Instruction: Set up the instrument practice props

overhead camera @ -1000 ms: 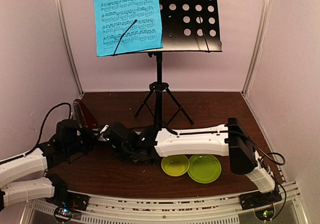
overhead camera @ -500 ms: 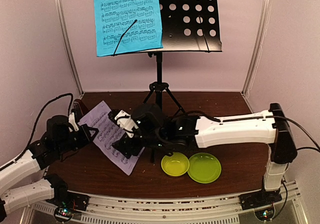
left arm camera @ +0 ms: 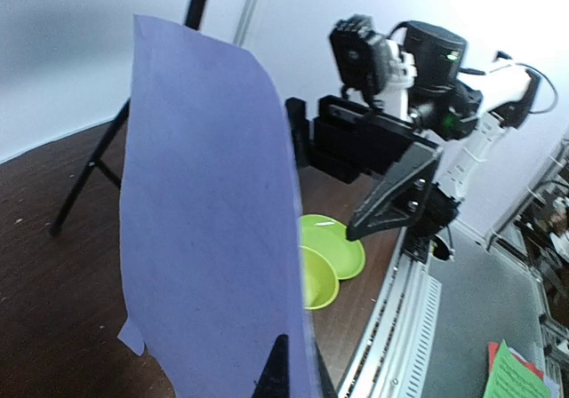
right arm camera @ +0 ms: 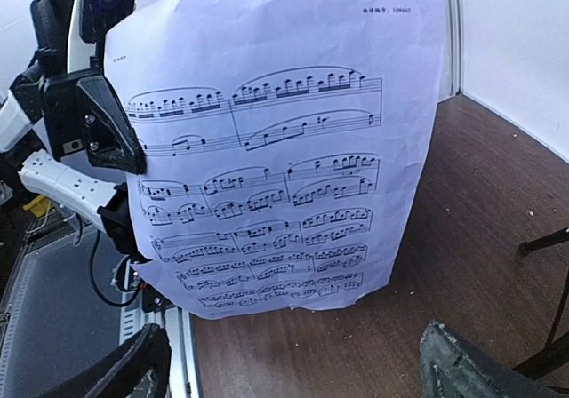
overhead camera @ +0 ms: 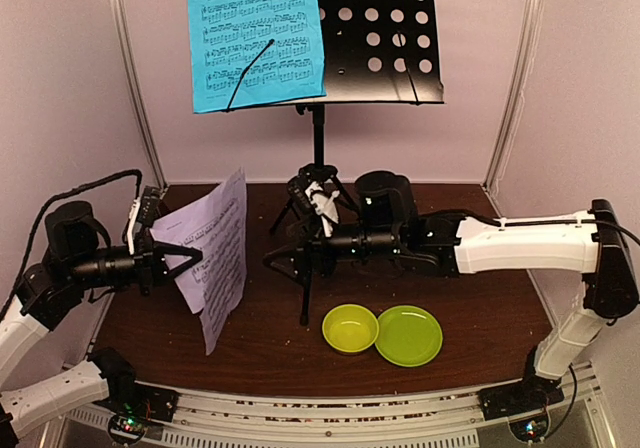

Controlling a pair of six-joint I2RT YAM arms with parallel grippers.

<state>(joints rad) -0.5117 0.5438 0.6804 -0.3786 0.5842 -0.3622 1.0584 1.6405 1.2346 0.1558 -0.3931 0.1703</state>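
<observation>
Pale lilac-white sheet of printed music [overhead camera: 215, 253]: held up in the air, near upright, over the left half of the dark brown wooden desk [overhead camera: 450, 218]. Its lower corner hangs just above the surface. In the right wrist view the staves face the right arm.

- Handling: judged very light, thin and floppy. It will curl, flutter and crease under any fast swing. A pinch at one edge lets the far side droop, so a grip near the middle of a side edge should carry it flatter. Easy to tear or slip from smooth fingers.
- Left gripper [overhead camera: 185, 258]: fingers [left arm camera: 276, 371] closed on the sheet's near edge, and nothing else bears it.
- Right gripper [overhead camera: 272, 261]: fingers spread wide and empty, just beside the sheet but apart from it, pointing at its printed face.
- Black tripod music stand with perforated panel [overhead camera: 375, 33]: at the back of the desk. The bright blue sheet of music [overhead camera: 255, 33] already sits on the panel's left half under a wire clip, and the right half is bare.
- Round yellow-green bowl [overhead camera: 350, 328] and round green plate [overhead camera: 408, 335]: touching, at the near edge.

Against half a second ago: the sheet then lay low and slanted with both grippers at it. It now stands raised, and the right arm has drawn back toward the tripod.
</observation>
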